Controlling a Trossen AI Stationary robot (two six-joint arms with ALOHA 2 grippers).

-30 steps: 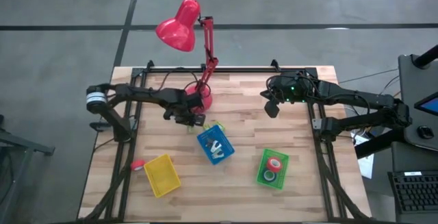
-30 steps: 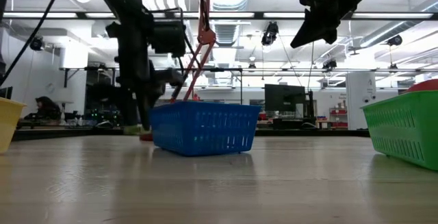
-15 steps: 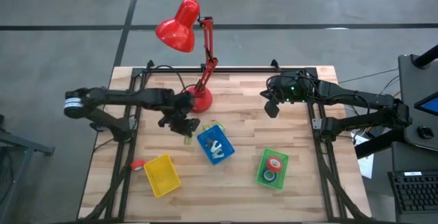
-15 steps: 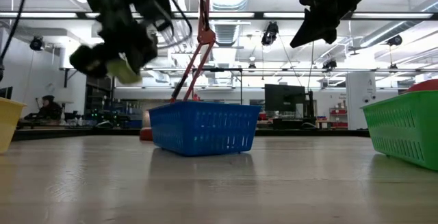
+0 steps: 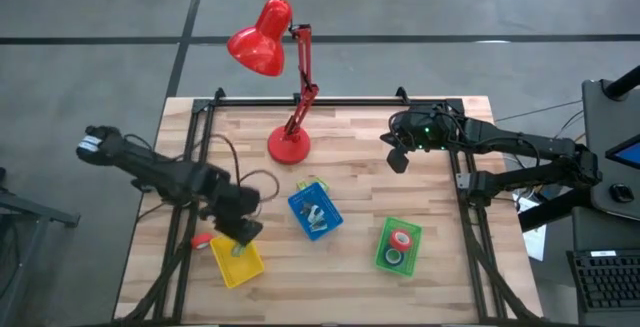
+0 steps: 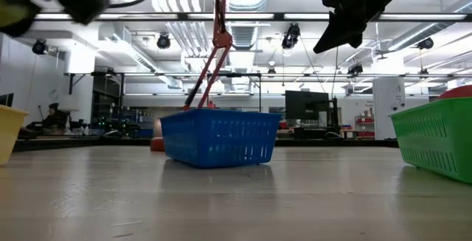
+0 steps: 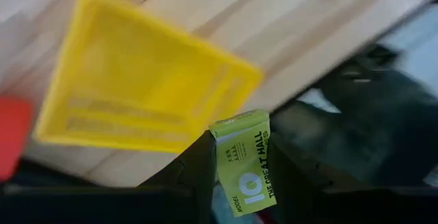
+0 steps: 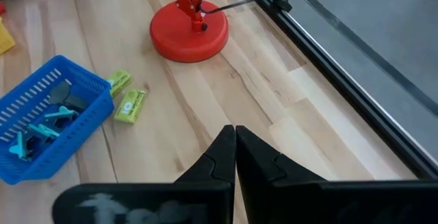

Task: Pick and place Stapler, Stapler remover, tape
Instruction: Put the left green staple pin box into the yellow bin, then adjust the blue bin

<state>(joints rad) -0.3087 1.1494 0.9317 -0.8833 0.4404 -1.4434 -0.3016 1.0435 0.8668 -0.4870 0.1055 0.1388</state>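
1. Over the yellow tray (image 5: pixel 236 257), the left tool (image 5: pixel 243 235) is grasping a lime-green staple box (image 7: pixel 243 159).
2. Beyond the red lamp base (image 5: pixel 288 146), the right tool (image 8: pixel 235 142) is hanging clenched.
3. Tape rolls (image 5: pixel 400 239) are lying in the green tray (image 5: pixel 384 235).

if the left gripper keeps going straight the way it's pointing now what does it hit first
Probably the yellow tray: the left gripper, holding a green box, points at its near rim, though depth is unclear.

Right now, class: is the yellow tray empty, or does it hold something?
Empty, as far as shown: the left wrist view shows the yellow tray bare inside, with the small green box pinched in the left gripper above it.
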